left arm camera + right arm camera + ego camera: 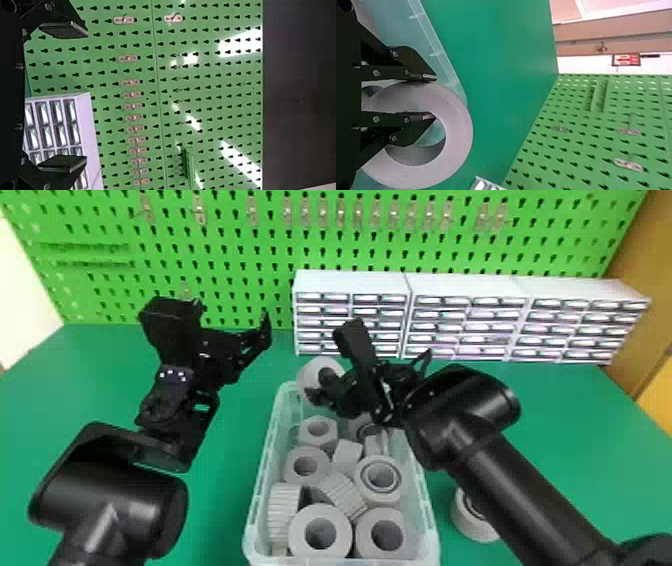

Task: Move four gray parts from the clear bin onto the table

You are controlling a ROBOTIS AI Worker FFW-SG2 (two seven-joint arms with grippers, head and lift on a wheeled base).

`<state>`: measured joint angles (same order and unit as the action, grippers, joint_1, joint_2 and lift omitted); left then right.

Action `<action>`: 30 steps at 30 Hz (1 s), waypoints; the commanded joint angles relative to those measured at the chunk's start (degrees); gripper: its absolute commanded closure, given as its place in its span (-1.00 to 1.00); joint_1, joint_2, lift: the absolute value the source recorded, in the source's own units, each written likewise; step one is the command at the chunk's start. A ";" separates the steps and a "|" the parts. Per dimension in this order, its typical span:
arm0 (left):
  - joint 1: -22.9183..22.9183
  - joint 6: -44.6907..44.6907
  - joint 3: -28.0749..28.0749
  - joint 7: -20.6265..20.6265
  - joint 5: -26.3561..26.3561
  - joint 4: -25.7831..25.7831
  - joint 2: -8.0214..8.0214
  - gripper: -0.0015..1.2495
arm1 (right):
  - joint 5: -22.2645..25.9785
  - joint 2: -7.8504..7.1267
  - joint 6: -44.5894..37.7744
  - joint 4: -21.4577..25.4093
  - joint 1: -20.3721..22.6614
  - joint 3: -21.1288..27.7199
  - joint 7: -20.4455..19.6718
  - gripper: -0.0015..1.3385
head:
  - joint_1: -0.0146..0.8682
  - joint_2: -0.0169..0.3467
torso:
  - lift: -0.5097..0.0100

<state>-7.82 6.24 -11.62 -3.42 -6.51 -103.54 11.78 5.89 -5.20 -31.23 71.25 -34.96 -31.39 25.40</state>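
1. Right gripper (pixel 320 386) narrowly pinches the wall of a ring-shaped gray part (pixel 309 375), one finger inside its hole, one outside, at the bin's far left corner; left gripper (pixel 231 312) stands wide, left of the bin
2. Green pegboard (pixel 225 280) rises behind everything, small metal hooks (pixel 200 212) along its upper part
3. Green desk (pixel 75 375) spreads below it
4. White drawer units (pixel 350 281) line the desk's back, towards the right
5. Clear bin (pixel 261 475) sits on the desk, heaped with gray parts (pixel 297 535), several ring-shaped, some ribbed
6. Another gray part (pixel 461 520) lies on the desk right of the bin, partly behind the right arm (pixel 530 495)
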 commanded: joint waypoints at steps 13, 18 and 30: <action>0.61 0.00 0.81 0.17 0.00 -0.44 0.00 -0.73 | -7.03 -1.84 -11.31 18.23 7.36 13.72 0.00 0.51 | 0.57 -0.72 | 0.77; 0.78 0.00 1.07 0.26 0.00 -0.61 0.00 -0.73 | -9.93 -2.28 -15.79 22.27 9.74 18.55 0.00 0.51 | 0.57 -0.72 | 0.77; 0.87 0.00 1.25 0.26 0.09 -0.79 0.00 -0.73 | -15.21 -1.92 -25.20 26.66 13.43 27.08 0.00 0.51 | 0.57 -0.72 | 0.77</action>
<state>-6.86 6.26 -10.37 -3.16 -6.43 -104.33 11.78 -7.22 -7.41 -53.11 96.97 -22.49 -6.47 25.40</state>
